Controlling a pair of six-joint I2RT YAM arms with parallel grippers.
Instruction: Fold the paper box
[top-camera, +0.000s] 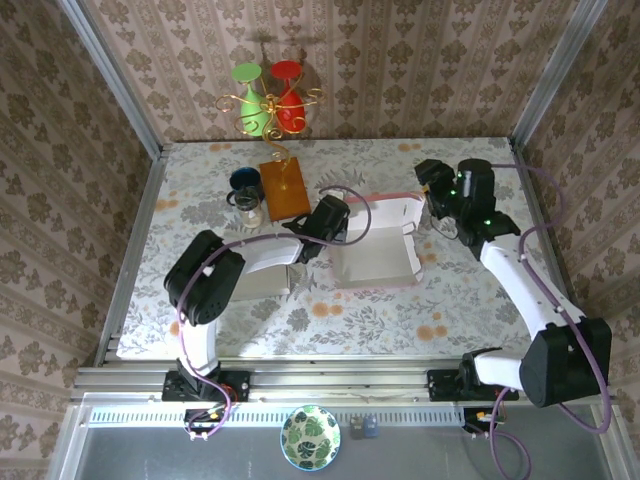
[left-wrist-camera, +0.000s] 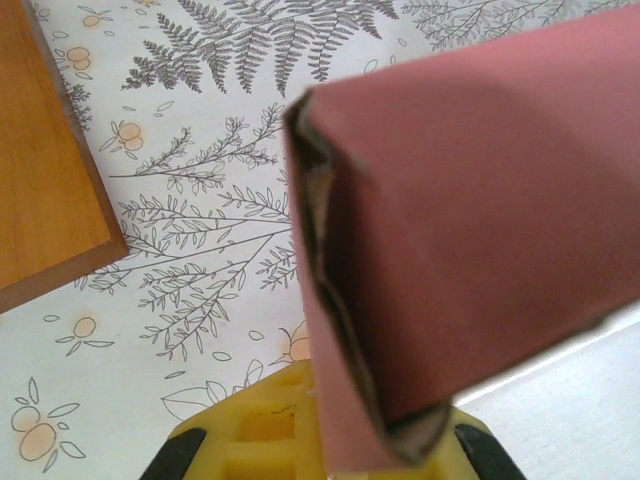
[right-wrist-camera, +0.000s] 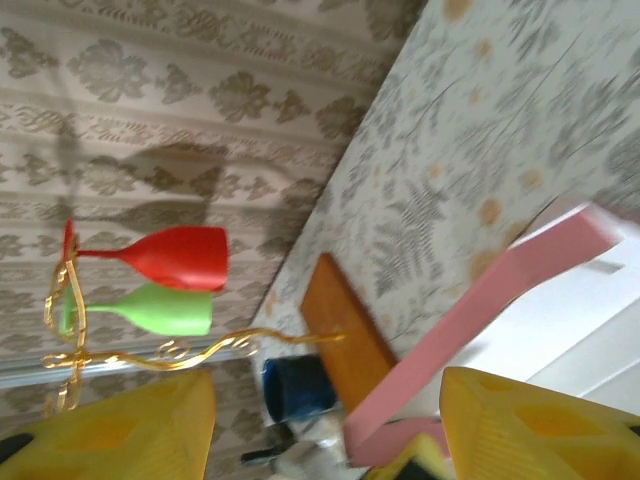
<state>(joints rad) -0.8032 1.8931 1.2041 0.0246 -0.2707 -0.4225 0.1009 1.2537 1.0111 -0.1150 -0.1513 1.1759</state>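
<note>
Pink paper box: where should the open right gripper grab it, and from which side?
Probably the top edge of the pink-and-white paper box's right wall, from above, one finger each side: it is a thin upright sheet with an open top. The left gripper is clamped on the opposite wall.

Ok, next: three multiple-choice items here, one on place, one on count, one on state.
1. The wooden board lies: A beyond the paper box, to its left; B inside the box; C at the near table edge.
2. Count of goblets on the gold stand: A one; B two; C four.
3. The left gripper is: A wide open; B shut on the board; C shut on the box's pink flap.
Answers: 1 A, the top view shows it past the box's left corner. 2 B, one red, one green. 3 C, pink card sits pinched between its fingers.
</note>
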